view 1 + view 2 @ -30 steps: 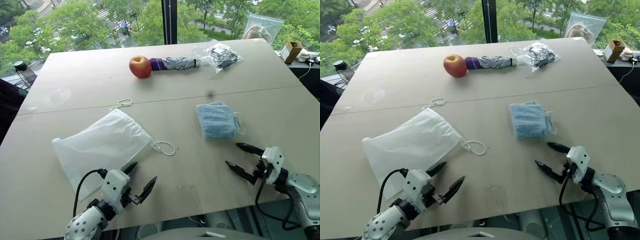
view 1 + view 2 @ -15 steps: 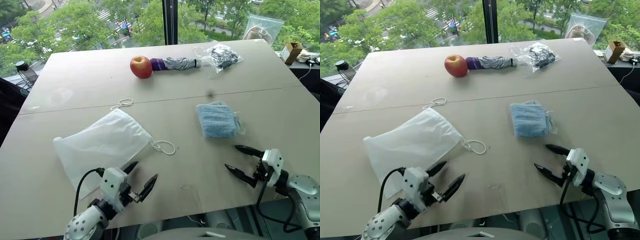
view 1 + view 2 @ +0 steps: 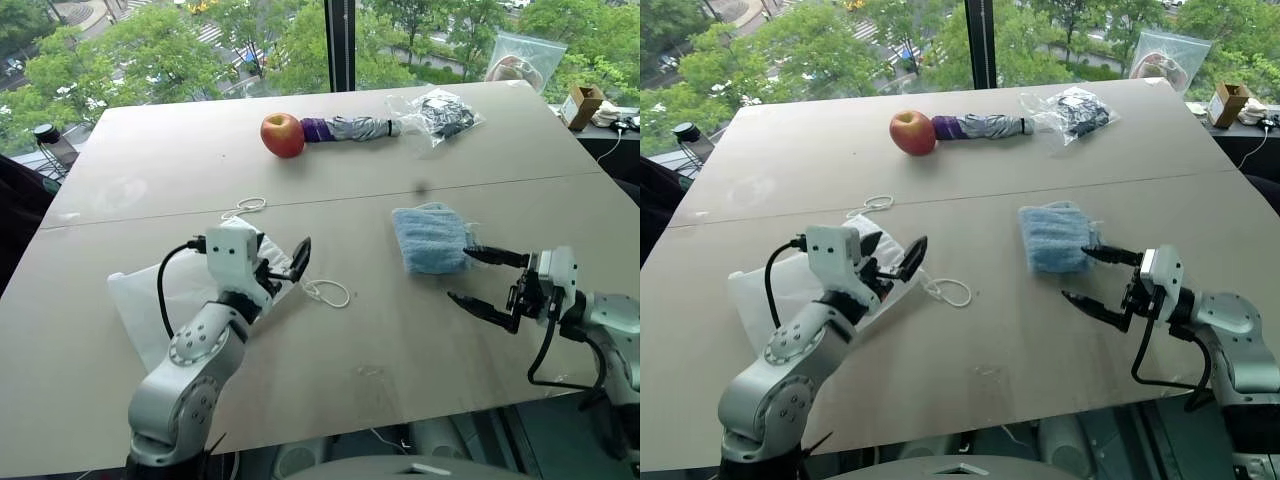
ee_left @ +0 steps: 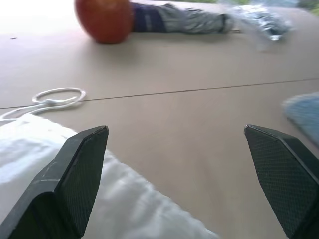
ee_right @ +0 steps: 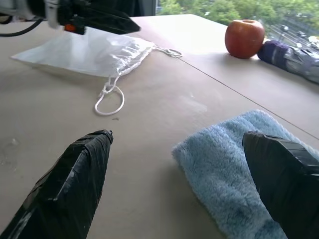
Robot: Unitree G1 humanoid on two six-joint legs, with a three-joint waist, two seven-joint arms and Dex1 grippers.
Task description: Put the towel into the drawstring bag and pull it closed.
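The light-blue fluffy towel [image 3: 432, 240] lies folded right of the table's middle. The white drawstring bag [image 3: 138, 308] lies flat at the left, its gathered mouth towards the towel. One cord loop [image 3: 327, 292] trails beside the mouth and another [image 3: 245, 207] lies behind it. My left gripper [image 3: 283, 262] hovers open over the bag's mouth end, pointing forward, and its arm hides the bag's middle. My right gripper [image 3: 460, 275] stands open at the towel's near right corner. One of its fingers reaches over the towel's edge [image 5: 239, 174]. Nothing is held.
At the back stand a red apple [image 3: 282, 134], a purple-and-grey folded umbrella [image 3: 350, 127] and a clear plastic bag with dark contents [image 3: 440, 112]. Another clear bag [image 3: 525, 60] and a small cardboard box [image 3: 583, 102] sit at the far right. A seam crosses the table [image 3: 560, 180].
My left arm has lifted from the table's near edge and swung forward over the bag's mouth. The right gripper has risen and come up to the towel. Both stay open.
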